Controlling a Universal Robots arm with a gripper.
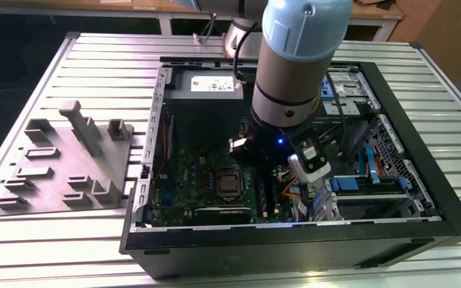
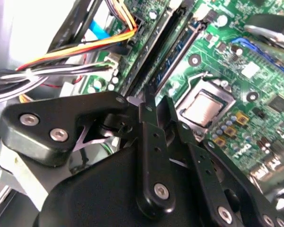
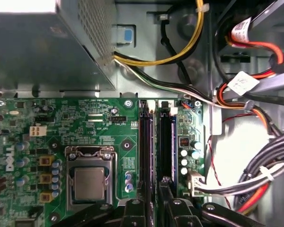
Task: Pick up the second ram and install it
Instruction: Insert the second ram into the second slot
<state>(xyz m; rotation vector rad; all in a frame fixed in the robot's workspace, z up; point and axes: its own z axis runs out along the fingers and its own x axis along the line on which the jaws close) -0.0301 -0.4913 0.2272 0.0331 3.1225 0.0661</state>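
Outermost on the exterior view's left, a grey fixture block (image 1: 66,165) with upright posts is seen lying on the ribbed metal table (image 1: 94,60), just beside the open computer case (image 1: 295,249). Inside the case, a grey power-supply box (image 1: 206,84) is set against the far wall, and below it the green motherboard (image 1: 190,174) is laid flat, with the square processor socket (image 1: 228,183) near its middle. Further toward the exterior view's right, the arm (image 1: 295,66) is lowered into the case, its wrist hanging over the board just beside the socket. In the first wrist view the gripper (image 3: 156,208) is placed directly over the near end of two long memory slots, which run side by side between the socket and a row of small capacitors. The second ram (image 3: 165,142) is taken to be the long dark strip standing in the blue-edged slot, in line with the gripper (the neighbouring slot (image 3: 146,142) is likewise filled by a dark strip, so the two are hard to tell apart). Whether this stick is fully seated cannot be told, but the gripper is partly open, not clamped on it. Bundled cables (image 3: 270,175) in white, black, orange and red are draped beyond the slots. At the exterior view's far right, a drive bay (image 1: 367,183) with blue tabs is mounted against the case wall.
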